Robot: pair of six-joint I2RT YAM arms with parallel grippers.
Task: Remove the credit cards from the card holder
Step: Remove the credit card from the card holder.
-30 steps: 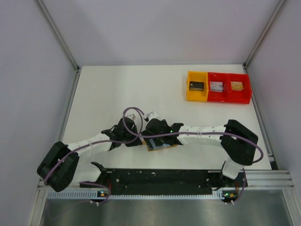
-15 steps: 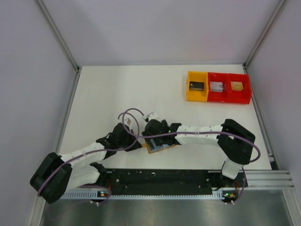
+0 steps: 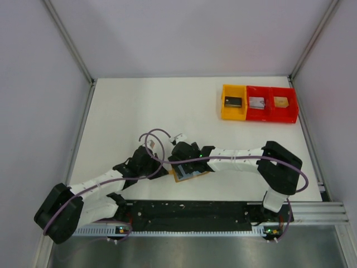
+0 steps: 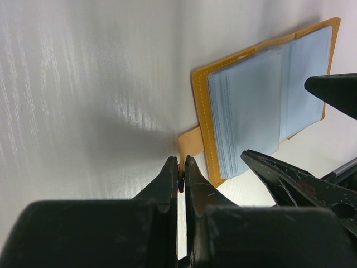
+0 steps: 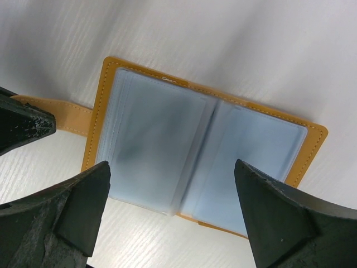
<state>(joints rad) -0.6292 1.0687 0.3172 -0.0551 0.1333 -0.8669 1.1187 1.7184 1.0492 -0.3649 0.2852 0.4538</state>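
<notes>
The card holder [image 3: 189, 175] lies open on the table, a tan-orange wallet with a grey-blue inner face [image 5: 201, 145]. Pale grey-blue plastic sleeves [image 5: 150, 145] sit stacked inside it; they also show in the left wrist view [image 4: 245, 123]. My left gripper [image 4: 180, 167] is shut on the holder's tan strap tab [image 4: 191, 142], at the wallet's left edge [image 3: 163, 170]. My right gripper [image 5: 172, 167] is wide open and hovers just above the open wallet, one finger on each side [image 3: 184, 163]. Its fingertips [image 4: 279, 173] show in the left wrist view.
A yellow tray [image 3: 234, 102] and a red double tray [image 3: 271, 104] stand at the back right, each holding a small rectangle. White walls enclose the table on three sides. The arm bases and a black rail [image 3: 189, 209] line the near edge.
My left arm's elbow has swung down and to the left, and its gripper has stayed at the wallet's left edge. The right gripper has shifted slightly left over the wallet.
</notes>
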